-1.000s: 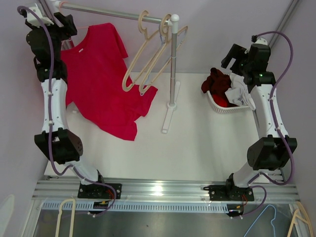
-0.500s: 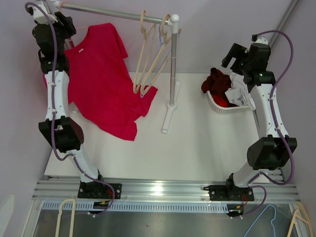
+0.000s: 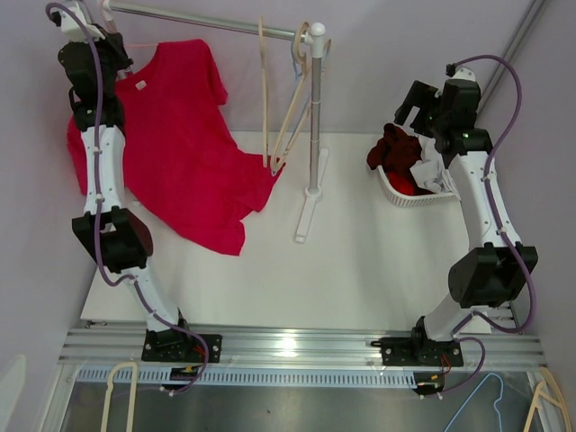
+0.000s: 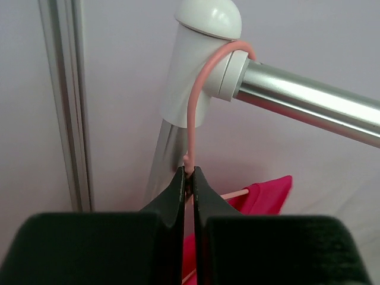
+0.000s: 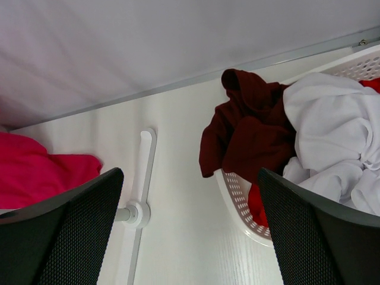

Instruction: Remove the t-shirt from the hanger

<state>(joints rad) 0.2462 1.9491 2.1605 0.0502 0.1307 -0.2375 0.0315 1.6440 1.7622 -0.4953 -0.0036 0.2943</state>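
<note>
Left wrist view has the left pincer (image 4: pixel 189 175) pinched shut on the neck of the thin pink wire hanger (image 4: pixel 189 124), just below where its hook loops over the silver metal rail (image 4: pixel 309 98). The bright red t-shirt (image 3: pixel 180 144) hangs off it around 10 o'clock on top view. The right pincer (image 5: pixel 189 175) gapes empty at 2 o'clock. Looks like the hanger-grab step; next probably means letting that hanger go.

Bright, even light, soft shadows, glare on the aluminium rail (image 3: pixel 290 343), blurry wrist-view foregrounds.
</note>
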